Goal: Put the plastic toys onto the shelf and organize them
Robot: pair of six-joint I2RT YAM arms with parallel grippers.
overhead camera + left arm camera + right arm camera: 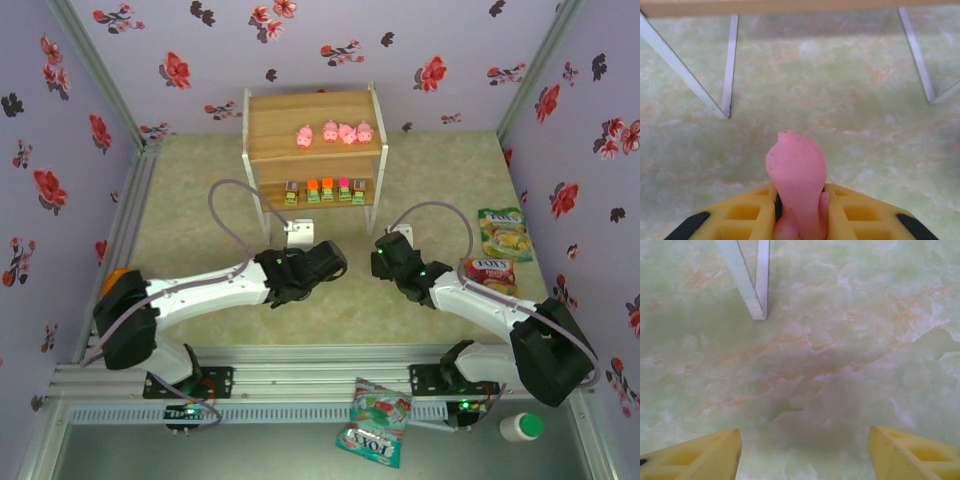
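Looking down from above, the shelf (315, 150) stands at the far middle of the table (200, 200). Four pigs (330, 132) sit in a row on its top board, and a row of small blocky pieces (328, 188) lines the lower board. Both arms reach toward it and end just short of its front legs. Two snack bags (502, 233) lie to the right of the right arm, and a third lies on the near rail.

At the left wrist, the left claw (799, 200) is clamped on a pink pig (796, 170). The toy is pinched between the yellow fingers (747, 212) and sticks out forward past their tips, above the green marbled table. The shelf's white legs and the edge of its lower board lie ahead, well apart from the toy.

At the right wrist, the right claw (802, 450) hangs over bare table with its yellow fingers (700, 457) spread wide apart. One white shelf leg (747, 282) stands ahead of it.
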